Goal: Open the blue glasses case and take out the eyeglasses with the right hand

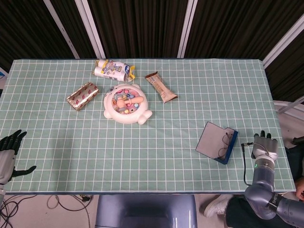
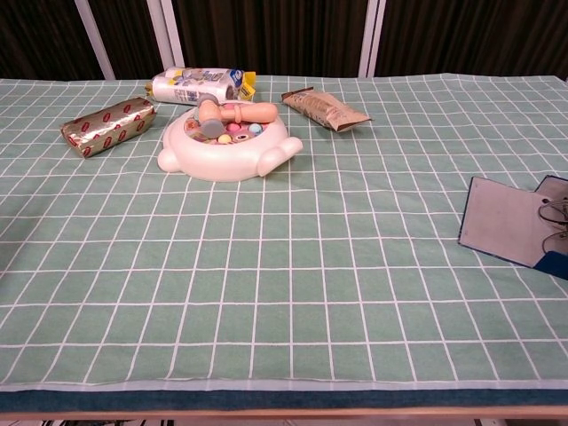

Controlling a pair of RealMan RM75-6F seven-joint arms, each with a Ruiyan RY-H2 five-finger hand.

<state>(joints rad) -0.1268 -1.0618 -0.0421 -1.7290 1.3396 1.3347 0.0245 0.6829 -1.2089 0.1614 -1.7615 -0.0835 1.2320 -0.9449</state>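
Observation:
The blue glasses case [image 1: 229,151] lies open near the table's front right, its grey lid [image 1: 212,138] folded out to the left. The thin-framed eyeglasses [image 1: 223,145] rest on its grey inside, against the blue edge. My right hand [image 1: 264,144] sits to the right of the case, a small gap apart from it, holding nothing, fingers pointing away from me. My left hand [image 1: 8,153] hovers off the table's front left corner, fingers spread and empty. In the chest view the case [image 2: 504,221] and the eyeglasses [image 2: 557,212] show at the right edge; neither hand appears there.
A white toy tray [image 1: 126,103] with coloured pieces sits mid-left. Behind it lie a white packet [image 1: 112,70], a brown snack bar [image 1: 161,87] and a red-and-gold bar [image 1: 82,95]. A thin cable [image 1: 244,164] runs along my right wrist.

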